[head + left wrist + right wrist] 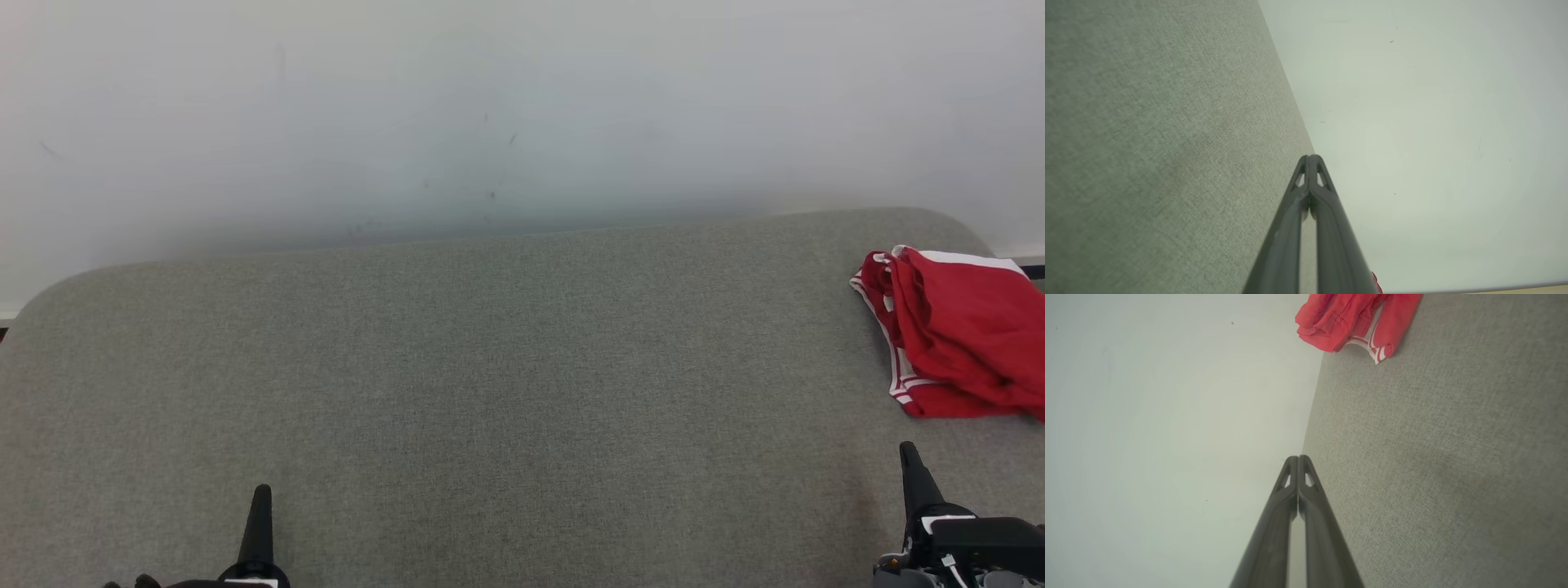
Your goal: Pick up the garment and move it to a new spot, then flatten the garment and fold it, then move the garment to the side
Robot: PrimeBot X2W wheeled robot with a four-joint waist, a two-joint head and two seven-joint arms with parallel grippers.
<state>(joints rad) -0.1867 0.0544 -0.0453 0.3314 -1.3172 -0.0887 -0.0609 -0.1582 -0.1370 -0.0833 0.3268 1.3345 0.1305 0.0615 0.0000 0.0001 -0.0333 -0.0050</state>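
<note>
Head view: the red garment (pixel 955 335), white stripes down its side, lies at the far right of the grey fabric worktop (pixel 490 367), close to the rounded back corner. It is doubled over in creased layers, and its right part runs off the picture's edge. The left hand (pixel 261 492) sits low on the left and the right hand (pixel 909 451) low on the right. Each has its fingers pressed together with nothing between them. The right hand is near the garment but apart from it, and the left is well apart.

Now, this could be a bundle at the edge waiting to be carried to a new spot. It could equally be a folded garment already set to the side, with both hands clear of it. One moment doesn't settle which.

Left wrist view: the left hand (pixel 1310 157) shows its two dark fingers meeting at the tips, above bare worktop (pixel 1147 143), with the pale wall (pixel 1433 122) beyond. A sliver of red peeks out at the bottom edge.

Right wrist view: the right hand (pixel 1298 457) is likewise shut and empty. The garment (pixel 1355 318) is well ahead of its tips, at the worktop's back edge. The cloth looks thin and mesh-like, with a striped corner tucked under.

My read is that layers this light will slide over one another, so any contact should be square and slow, never a sideways brush across the top layer.
</note>
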